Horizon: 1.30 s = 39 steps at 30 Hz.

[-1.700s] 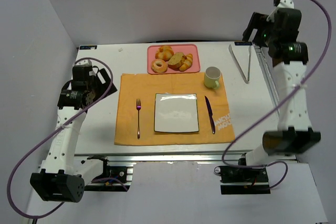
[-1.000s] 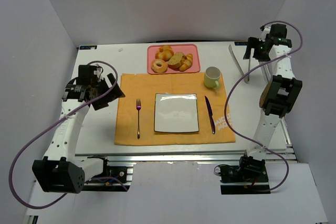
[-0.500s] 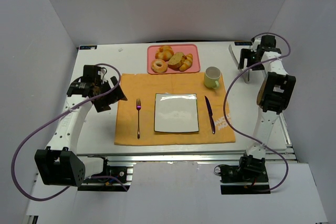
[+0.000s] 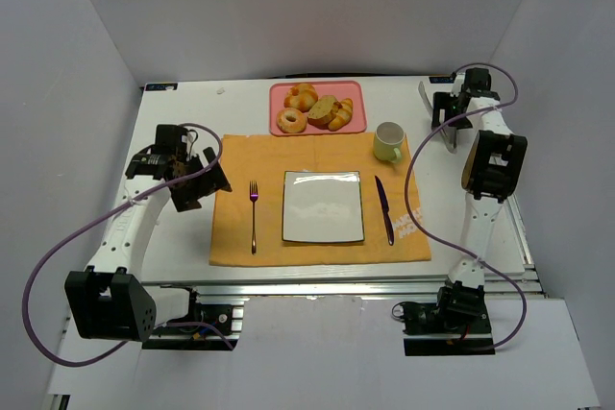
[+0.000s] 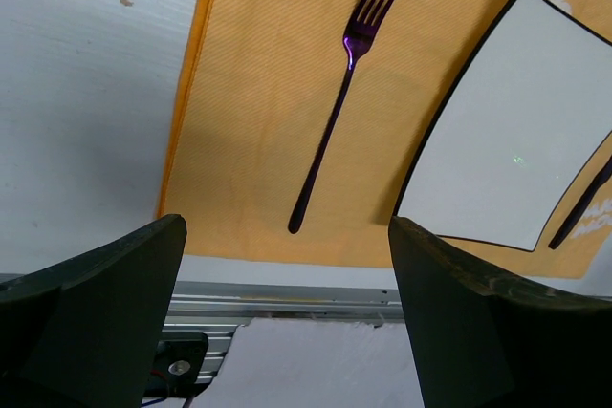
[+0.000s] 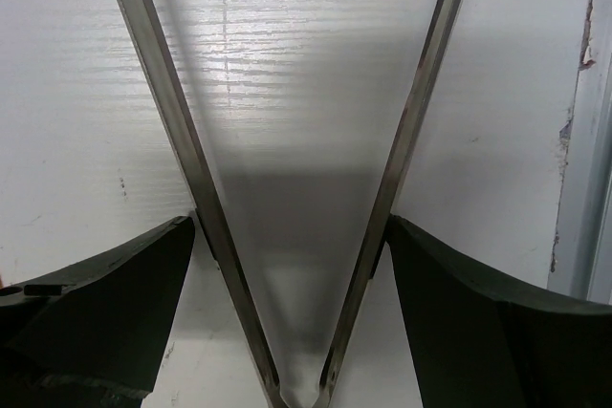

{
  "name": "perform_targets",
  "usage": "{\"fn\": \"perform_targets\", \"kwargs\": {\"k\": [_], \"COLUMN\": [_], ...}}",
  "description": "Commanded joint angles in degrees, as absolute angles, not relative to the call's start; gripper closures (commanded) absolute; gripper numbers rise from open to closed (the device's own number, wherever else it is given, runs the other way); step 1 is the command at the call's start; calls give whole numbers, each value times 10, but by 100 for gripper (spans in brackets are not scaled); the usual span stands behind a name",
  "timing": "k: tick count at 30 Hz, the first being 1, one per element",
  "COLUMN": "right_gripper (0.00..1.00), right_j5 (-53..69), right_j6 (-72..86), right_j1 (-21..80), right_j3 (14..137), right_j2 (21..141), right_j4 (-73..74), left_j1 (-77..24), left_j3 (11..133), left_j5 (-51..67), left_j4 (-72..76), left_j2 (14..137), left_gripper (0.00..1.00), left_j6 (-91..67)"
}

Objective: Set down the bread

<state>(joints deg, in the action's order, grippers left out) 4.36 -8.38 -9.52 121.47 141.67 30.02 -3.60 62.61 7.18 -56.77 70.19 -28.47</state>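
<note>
The bread (image 4: 323, 108) is a tan oval slice lying on the pink tray (image 4: 354, 92) at the back, between a donut (image 4: 291, 121) and a croissant (image 4: 341, 115). My left gripper (image 4: 204, 184) is open and empty, held above the left edge of the orange placemat (image 4: 317, 151); in the left wrist view (image 5: 287, 332) its jaws stand wide apart. My right gripper (image 4: 446, 122) is open at the back right, low over metal tongs (image 4: 426, 95). In the right wrist view (image 6: 287, 332) its fingers (image 6: 105, 312) stand outside both arms of the tongs (image 6: 172, 121).
A square white plate (image 4: 323, 206) lies mid-placemat with a purple fork (image 4: 254, 215) to its left and a dark knife (image 4: 384, 208) to its right. A pale green mug (image 4: 388, 141) stands at the mat's back right. A round roll (image 4: 302, 95) is also on the tray.
The right arm has come down from high at the back right to straddle the tongs. The left gripper has moved right to the placemat's left edge.
</note>
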Motion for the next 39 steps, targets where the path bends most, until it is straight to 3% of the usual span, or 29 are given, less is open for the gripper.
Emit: {"fn": "perform_targets", "kwargs": {"k": [1,5,7,12,15,21,28,39], "right_gripper": [11,20,34,51,56,57,55,53], "right_j5": [18,11,18,60,53,57,41,62], "right_j6": [-92,-101,-101,-82,-61,-27,-15,111], "right_j1": [-88,-86,-87,-90,-89,-78,11,149], "right_j3": [1232,1245,1241,1222,1209,1173,1134,1173], "right_j2": [1441,1455,1453,1422,1371,1249,1084,1100], "right_j4": [269,270,271,262,258,261,305,375], "left_j1": [-39,-39,-39,-39,-39,-39,-39,-40], "left_j3": [621,614,611,609,623,640,657,665], "left_j5": [61,56,57,58,55,60,83,125], "left_j4": [-569,-570,-570,-555,-543,-512,-501,-496], "left_j2": [693,693,693,695,704,705,684,676], "left_gripper": [2,2,2,2,2,2,2,2], "left_j6": [-278,-276,-277,-288,-295,-316,-328,-313]}}
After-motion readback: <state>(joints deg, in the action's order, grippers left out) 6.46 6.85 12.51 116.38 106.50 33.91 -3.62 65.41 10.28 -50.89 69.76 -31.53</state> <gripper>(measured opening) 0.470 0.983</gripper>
